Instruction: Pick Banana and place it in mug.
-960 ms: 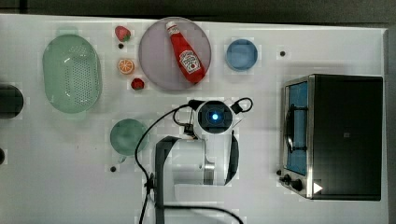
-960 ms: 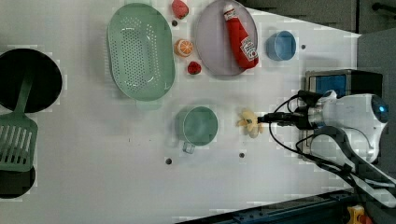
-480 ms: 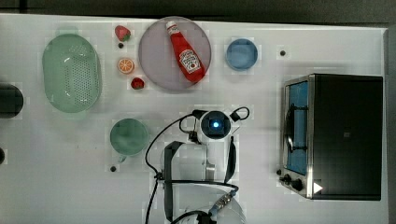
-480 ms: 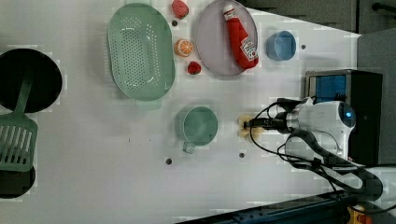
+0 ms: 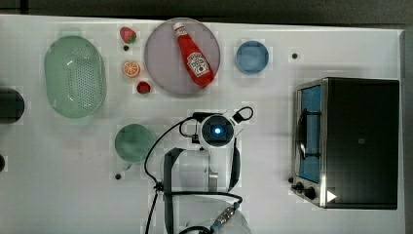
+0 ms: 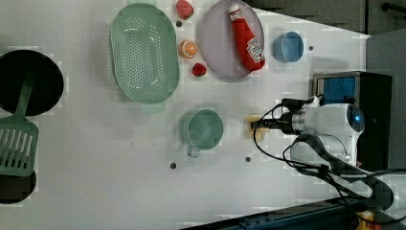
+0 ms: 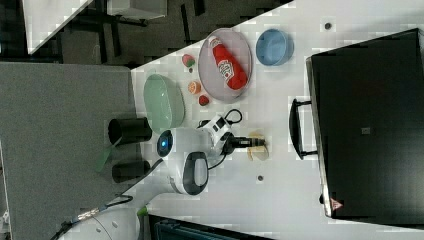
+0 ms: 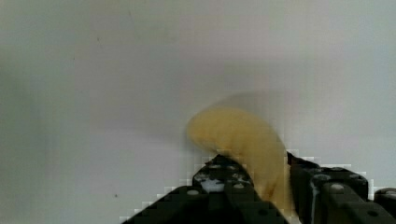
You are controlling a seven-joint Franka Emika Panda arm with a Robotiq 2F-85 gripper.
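A white table (image 5: 58, 185) is seen carrying everything. At the top view's right a black toaster oven (image 5: 358, 142) with a blue glass door is stood, the biggest thing on it. The robot arm (image 5: 197, 170) is reached in from the top view's lower edge, its wrist hung over the middle of the table. At the top view's left a pale green perforated colander (image 5: 74, 76) is laid, and in the left view a black pan (image 6: 31, 82) with a green spatula (image 6: 16, 143) is seen at the left view's left edge. A lilac plate (image 5: 163, 68) is set near the far edge, and a red ketchup bottle (image 5: 194, 59) is laid across it on its side. A blue cup (image 5: 252, 57) is placed between the plate and the oven. The teal mug (image 6: 205, 129) is stood upright near the middle, empty as far as can be seen.

The banana (image 6: 253, 127) is laid on the table just beside the mug, on the left view's right of it and apart from it. The gripper (image 6: 258, 125) is lowered onto it; in the wrist view the fingers (image 8: 219, 179) are drawn in narrow on either side of the fruit, touching it.

An orange slice (image 5: 130, 68) and two strawberries (image 5: 128, 35) are scattered between colander and plate.
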